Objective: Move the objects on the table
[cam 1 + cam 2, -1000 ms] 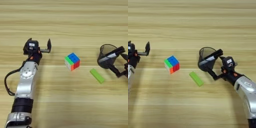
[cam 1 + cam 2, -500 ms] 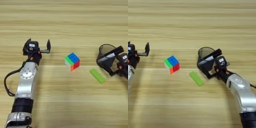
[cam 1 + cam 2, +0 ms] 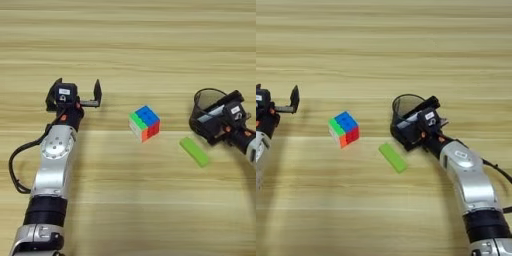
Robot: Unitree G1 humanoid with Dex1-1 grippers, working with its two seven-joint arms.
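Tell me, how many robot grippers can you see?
2. The left gripper is open at the table's left side, away from the puzzle cube. The right gripper is at the black mesh cup, on the right.

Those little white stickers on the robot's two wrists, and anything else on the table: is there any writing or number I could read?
Left gripper, white sticker with dark marks: too small to read.
Right gripper, white sticker with dark marks: too small to read.
Puzzle cube, green block, pen cup: no writing visible.
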